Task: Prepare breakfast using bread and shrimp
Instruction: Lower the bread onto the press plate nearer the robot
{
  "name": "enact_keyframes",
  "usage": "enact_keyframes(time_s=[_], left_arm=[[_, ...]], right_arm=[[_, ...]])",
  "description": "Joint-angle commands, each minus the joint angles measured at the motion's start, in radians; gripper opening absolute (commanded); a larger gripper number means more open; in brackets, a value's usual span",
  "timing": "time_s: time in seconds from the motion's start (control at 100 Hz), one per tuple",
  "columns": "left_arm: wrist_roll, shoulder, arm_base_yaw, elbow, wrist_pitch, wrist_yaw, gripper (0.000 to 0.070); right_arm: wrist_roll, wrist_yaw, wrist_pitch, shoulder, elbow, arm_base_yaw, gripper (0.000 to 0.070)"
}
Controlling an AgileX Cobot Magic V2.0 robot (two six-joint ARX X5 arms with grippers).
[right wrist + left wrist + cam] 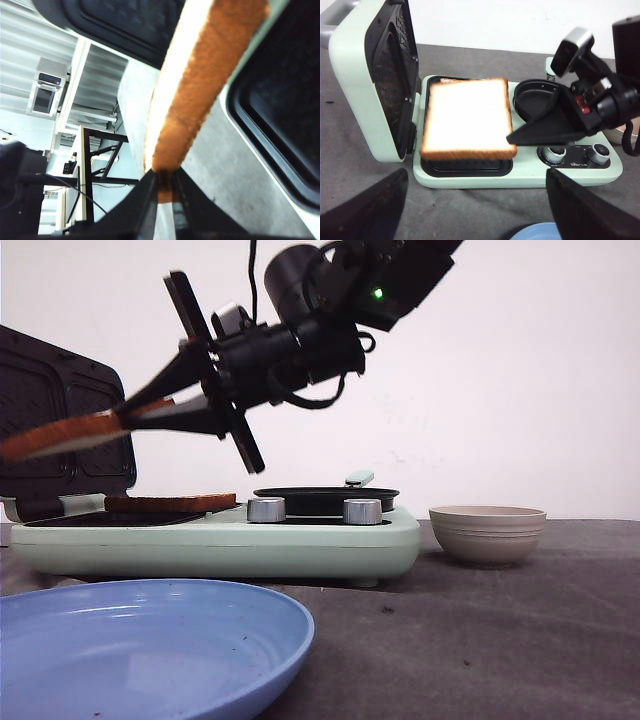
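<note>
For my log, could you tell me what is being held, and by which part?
The right end effector pinches a bread slice by its crust edge; the left holds nothing.

black arm (pixel 300 335), green LED, looped cable

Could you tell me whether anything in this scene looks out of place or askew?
Nothing looks spilled or damaged. The right claw grips one bread slice by its edge in the air above the sandwich maker; a second slice lies flat on its plate. The blue plate and bowl sit upright.
</note>
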Motion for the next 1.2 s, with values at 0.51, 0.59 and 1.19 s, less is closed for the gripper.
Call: enact_keyframes(time_s=[0.51, 0.59, 1.19], left_arm=[[0.0, 0.003, -0.004, 0.004, 0.012, -0.007, 0.0475], [0.0, 0.003, -0.004, 0.004, 0.012, -0.007, 0.0475], [0.007, 0.003, -0.004, 0.004, 0.011, -0.007, 0.0475]], right_arm=[[-0.015, 0.062, -0.038, 0.036, 0.026, 0.016, 0.0], [-0.014, 0.071, -0.039, 0.043, 0.025, 0.018, 0.0], [-0.035, 0.149, -0.046, 0.058, 0.025, 0.025, 0.026]])
